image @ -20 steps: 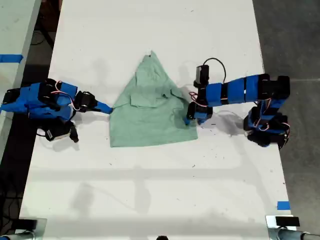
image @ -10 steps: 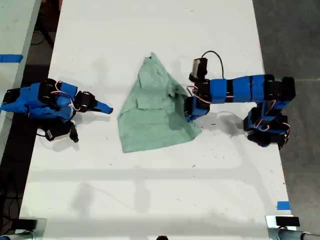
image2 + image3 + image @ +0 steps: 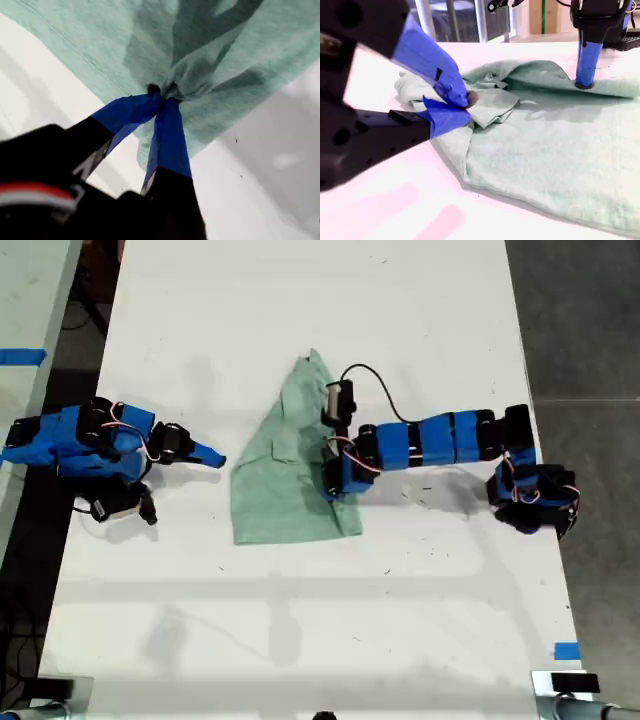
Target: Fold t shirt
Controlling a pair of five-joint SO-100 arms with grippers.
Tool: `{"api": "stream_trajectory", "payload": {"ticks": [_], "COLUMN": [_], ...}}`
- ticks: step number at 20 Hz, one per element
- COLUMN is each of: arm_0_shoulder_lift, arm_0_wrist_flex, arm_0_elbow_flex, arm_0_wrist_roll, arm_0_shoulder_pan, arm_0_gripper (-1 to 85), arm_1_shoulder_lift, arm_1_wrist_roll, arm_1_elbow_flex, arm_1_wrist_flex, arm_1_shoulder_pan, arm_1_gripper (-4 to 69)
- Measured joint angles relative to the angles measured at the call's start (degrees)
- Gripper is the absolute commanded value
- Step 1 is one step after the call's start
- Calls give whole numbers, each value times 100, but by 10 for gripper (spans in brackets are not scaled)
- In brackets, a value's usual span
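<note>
- The t shirt (image 3: 280, 490) lay on the white table (image 3: 300, 630), near the middle of the exterior view, with its narrow end pointing toward that view's top.
- The side of the t shirt toward the exterior view's right was doubled over onto the rest of the cloth.
- My first gripper (image 3: 333, 485) reached in from the exterior view's right. In its wrist view (image 3: 162, 97), its blue jaws were pinched on a bunched fold of the mint fabric (image 3: 100, 40).
- My second gripper (image 3: 210, 455) rested low at the exterior view's left, just beside the shirt's edge but clear of it.
- Its jaws (image 3: 465, 102) were together at the tips, with no cloth seen between them.
</note>
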Motion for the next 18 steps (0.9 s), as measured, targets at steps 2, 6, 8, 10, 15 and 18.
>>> {"api": "stream_trajectory", "payload": {"ticks": [2,6,8,10,15,18], "arm_0_shoulder_lift": [0,0,0,0,0,0], "arm_0_wrist_flex": [0,0,0,0,0,0], "arm_0_elbow_flex": [0,0,0,0,0,0], "arm_0_wrist_roll": [0,0,0,0,0,0], "arm_0_shoulder_pan": [0,0,0,0,0,0], "arm_0_gripper": [-2,-2,-2,-2,-2,-2], "arm_1_shoulder_lift": [-44,-53,-35,35,993,3278], "arm_1_wrist_roll": [-88,-97,0,97,167,633], "arm_1_elbow_flex": [-44,-44,-44,-44,193,2329], "arm_1_wrist_flex": [-290,-457,-316,-70,853,1020], "arm_1_shoulder_pan": [0,0,0,0,88,325], "arm_1_gripper": [-8,85,157,99,-22,-19]}}
